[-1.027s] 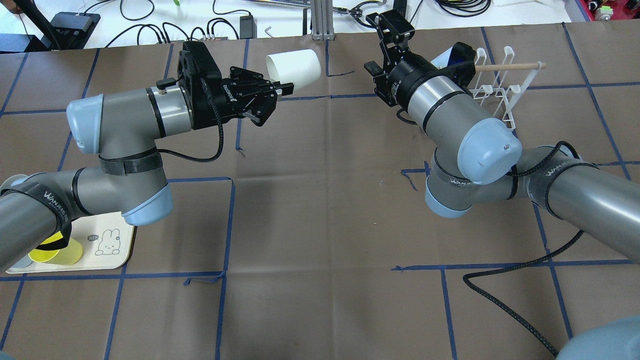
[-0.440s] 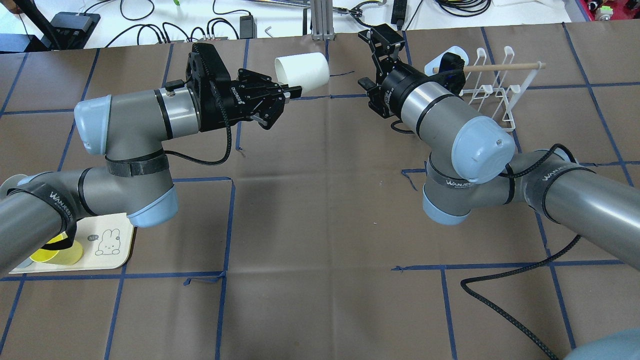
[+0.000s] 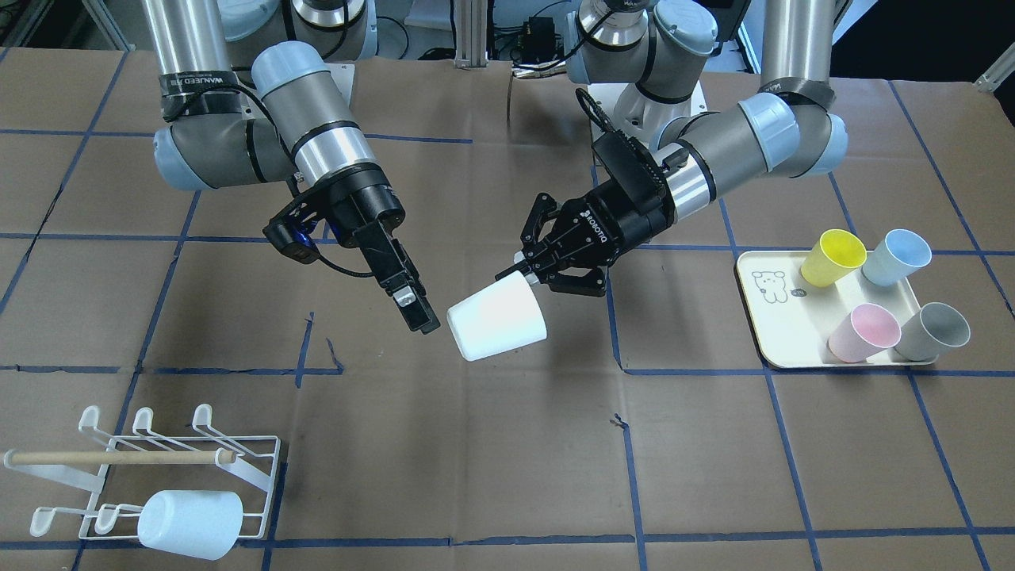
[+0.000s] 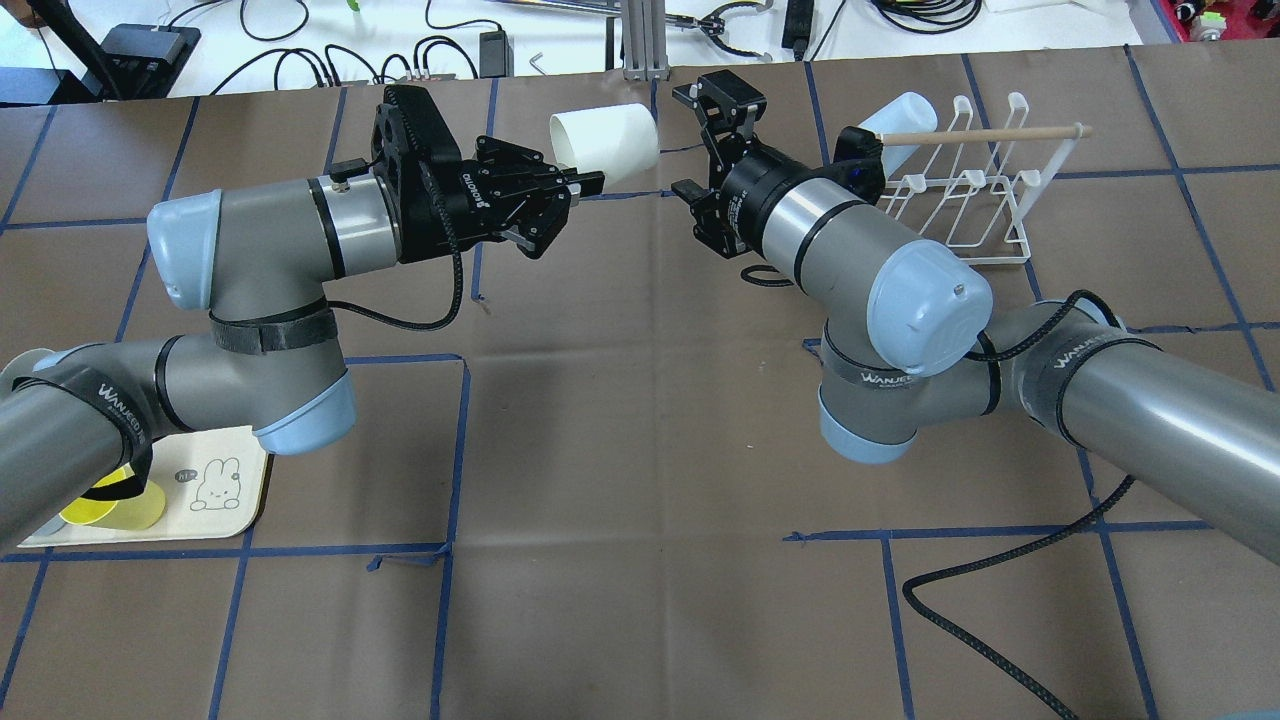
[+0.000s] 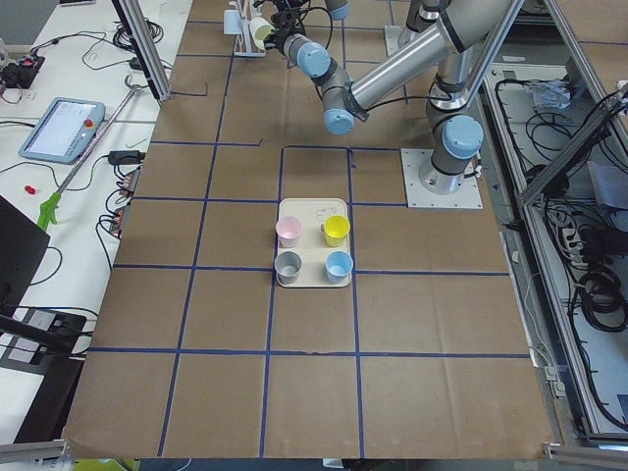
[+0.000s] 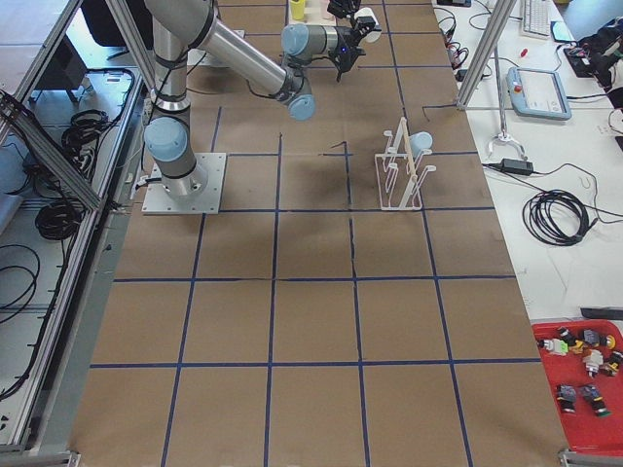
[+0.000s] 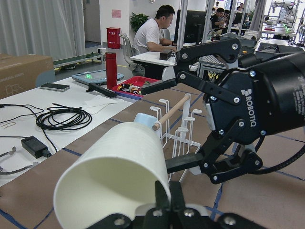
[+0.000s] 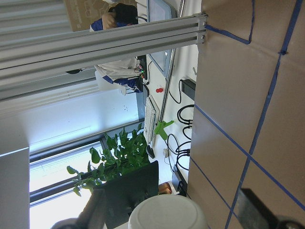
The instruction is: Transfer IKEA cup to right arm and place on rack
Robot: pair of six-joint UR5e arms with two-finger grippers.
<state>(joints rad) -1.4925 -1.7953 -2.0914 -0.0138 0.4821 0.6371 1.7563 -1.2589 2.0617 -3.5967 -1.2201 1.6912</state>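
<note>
robotics lab in an open-plan office

the right arm (image 6: 243, 53) and left arm (image 5: 392, 74) stand on plates bolted by one long edge of a bench (image 6: 311, 321) papered brown and gridded with blue tape (image 3: 698, 371). an aluminium post (image 4: 640, 40) rises at the opposite edge. white side tables along that edge carry a teach pendant (image 6: 538, 92), cables (image 6: 555, 216) and, by a corner, a red parts tray (image 6: 584, 379). beyond, a man (image 7: 153, 33) sits at a desk.
</note>
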